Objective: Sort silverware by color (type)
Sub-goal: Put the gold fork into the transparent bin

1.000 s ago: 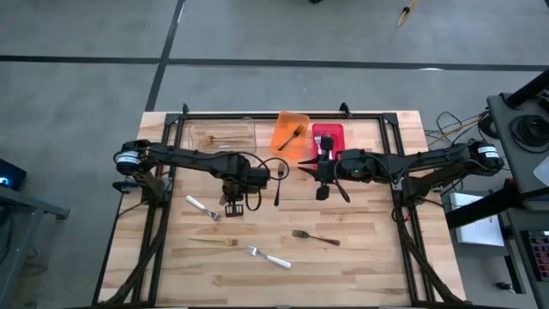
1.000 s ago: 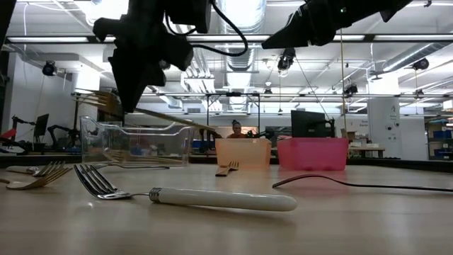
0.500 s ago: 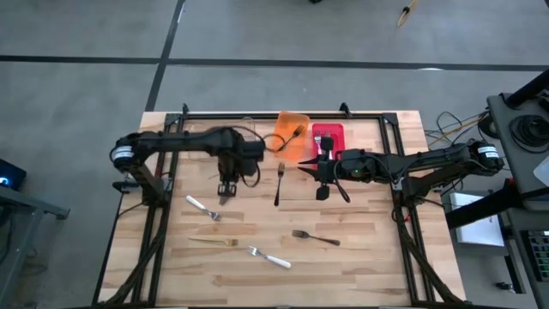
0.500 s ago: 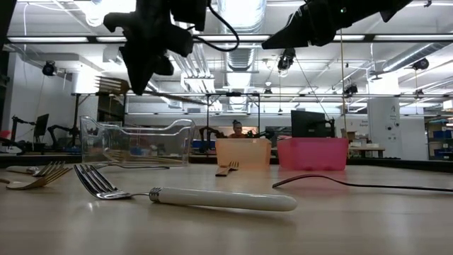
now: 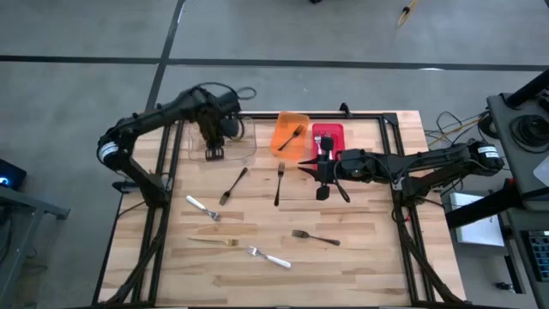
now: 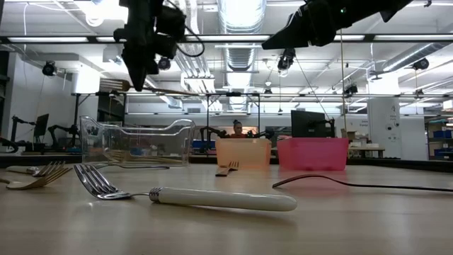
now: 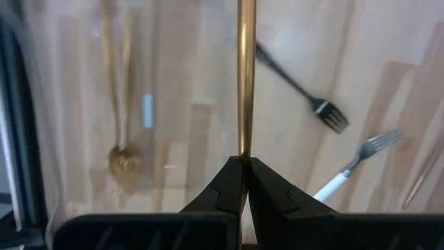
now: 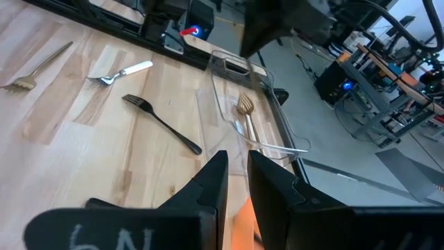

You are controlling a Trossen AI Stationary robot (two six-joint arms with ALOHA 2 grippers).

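Three bins in a row along the surface's (image 5: 360,249) far edge: left bin (image 5: 230,136), middle bin (image 5: 291,134), right bin (image 5: 328,137), each holding utensils. Left gripper (image 5: 214,154) sits over the left bin. Right gripper (image 5: 309,166) sits just in front of the right bin. Two forks (image 5: 232,184) lie mid-surface. Four more forks (image 5: 315,237) lie toward the near edge.
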